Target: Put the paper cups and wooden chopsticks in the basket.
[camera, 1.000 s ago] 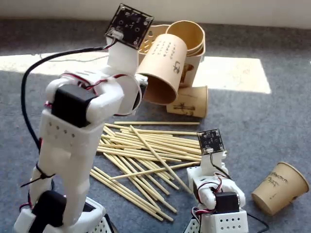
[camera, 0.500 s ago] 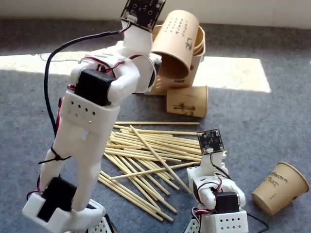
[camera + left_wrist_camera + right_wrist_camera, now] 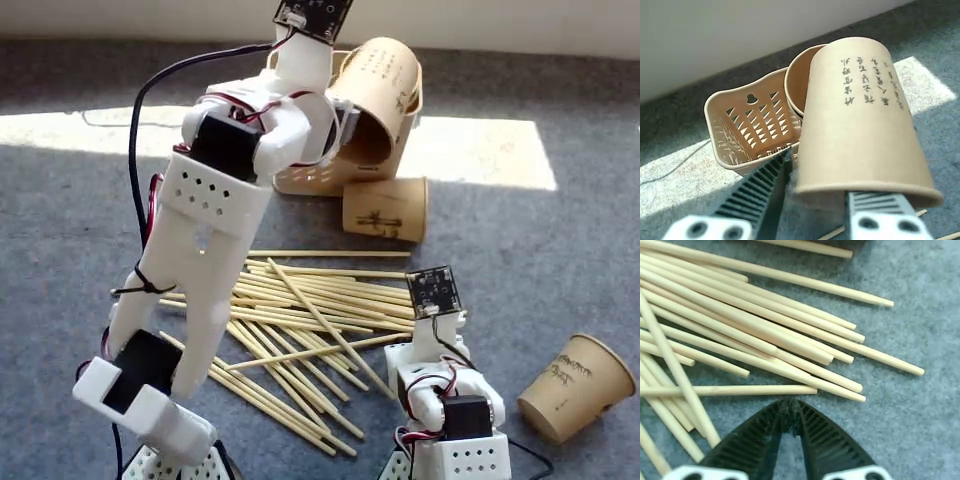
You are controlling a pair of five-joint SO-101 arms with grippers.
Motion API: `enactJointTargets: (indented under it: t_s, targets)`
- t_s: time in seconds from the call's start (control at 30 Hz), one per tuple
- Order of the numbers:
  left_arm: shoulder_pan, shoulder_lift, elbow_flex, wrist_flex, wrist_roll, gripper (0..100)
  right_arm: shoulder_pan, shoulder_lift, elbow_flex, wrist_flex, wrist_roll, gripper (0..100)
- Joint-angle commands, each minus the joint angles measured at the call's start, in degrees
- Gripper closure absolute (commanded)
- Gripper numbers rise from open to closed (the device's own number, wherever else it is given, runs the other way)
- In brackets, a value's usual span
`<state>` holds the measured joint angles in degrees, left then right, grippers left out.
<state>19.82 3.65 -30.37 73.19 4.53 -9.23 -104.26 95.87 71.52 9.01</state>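
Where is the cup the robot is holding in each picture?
High view: the held cup is near the top, tilted by the basket.
Left wrist view: it is in the left gripper, basket behind it.
Right wrist view: chopsticks lie before the right gripper.
Shared landmark: the basket; chopsticks too.

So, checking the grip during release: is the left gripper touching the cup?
Touching. The left wrist view shows the left gripper letting go of the cup at its rim, one finger outside the wall and one under the opening.

High view over table, wrist views close on basket, chopsticks
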Motion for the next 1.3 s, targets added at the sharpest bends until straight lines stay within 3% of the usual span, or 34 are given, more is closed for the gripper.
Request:
enactJointTargets:
  t_s: [0.0,0.13,0.43,0.8,1.1,1.27]
  targets:
    - [-1.5,0.6,-5.0,-1.3,0.4,81,-0.7,-0.9,6.8,0.0,-0.4,98.8]
    - [-2.2,2.1,-9.1,-1.3,0.5,81,-0.7,-0.9,6.8,0.0,-0.4,98.8]
    - [-2.4,8.0,-18.3,-5.3,8.5,81,-0.7,-0.9,6.8,0.0,-0.4,98.8]
    - [-3.1,13.6,-19.8,-6.9,16.7,81,-0.7,-0.9,6.8,0.0,-0.4,98.8]
    - [-3.1,13.4,-19.9,-7.0,17.4,81,-0.7,-0.9,6.8,0.0,-0.4,98.8]
    - [-6.6,13.5,-19.6,-7.0,20.0,84,-0.7,-0.9,6.8,0.0,-0.4,98.8]
